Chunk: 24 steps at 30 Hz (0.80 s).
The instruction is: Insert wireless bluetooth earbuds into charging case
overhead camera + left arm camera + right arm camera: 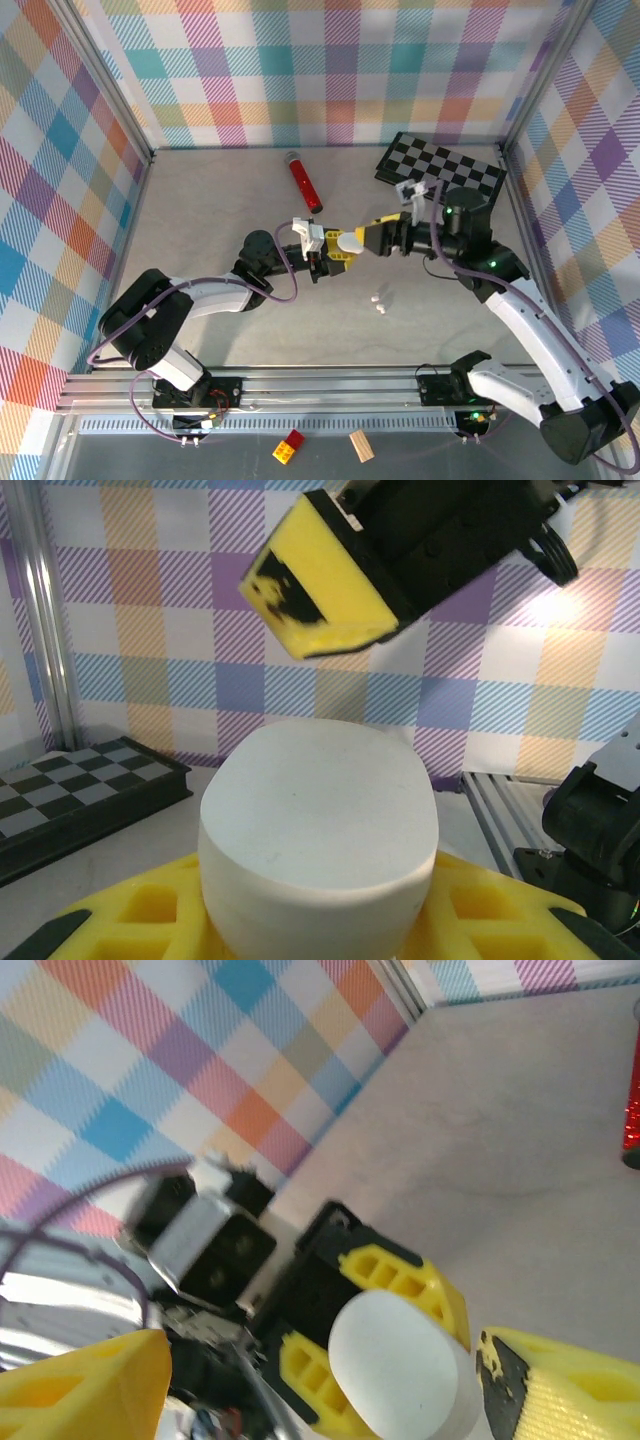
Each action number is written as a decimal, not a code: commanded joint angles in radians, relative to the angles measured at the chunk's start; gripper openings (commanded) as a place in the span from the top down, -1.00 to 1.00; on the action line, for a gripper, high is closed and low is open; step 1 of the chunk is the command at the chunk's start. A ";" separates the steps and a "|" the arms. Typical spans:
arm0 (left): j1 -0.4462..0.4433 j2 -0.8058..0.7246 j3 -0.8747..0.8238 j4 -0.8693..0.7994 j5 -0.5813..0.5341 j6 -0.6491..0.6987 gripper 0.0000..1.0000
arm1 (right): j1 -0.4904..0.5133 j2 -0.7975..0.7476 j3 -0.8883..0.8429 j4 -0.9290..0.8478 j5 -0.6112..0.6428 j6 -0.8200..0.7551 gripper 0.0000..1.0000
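aloft, case [320, 820] in left gripper [339, 251]

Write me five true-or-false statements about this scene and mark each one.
1. The left gripper holds a white case. True.
2. The right gripper is clamped shut. False: its fingers stand wide apart.
3. Two small earbuds lie on the table. True.
4. The red tube stands upright. False: it lies flat.
5. The checkered board sits in the far left corner. False: far right.
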 commanded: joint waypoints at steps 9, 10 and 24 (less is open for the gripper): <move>0.006 -0.019 -0.001 0.002 0.039 -0.029 0.27 | 0.137 0.083 0.049 -0.204 0.284 -0.412 -0.61; 0.006 -0.019 -0.001 0.000 0.041 -0.029 0.27 | 0.138 0.087 0.050 -0.199 0.291 -0.410 -0.61; 0.006 -0.053 -0.014 -0.039 0.056 -0.017 0.27 | 0.138 0.035 0.022 -0.093 0.462 -0.350 -0.60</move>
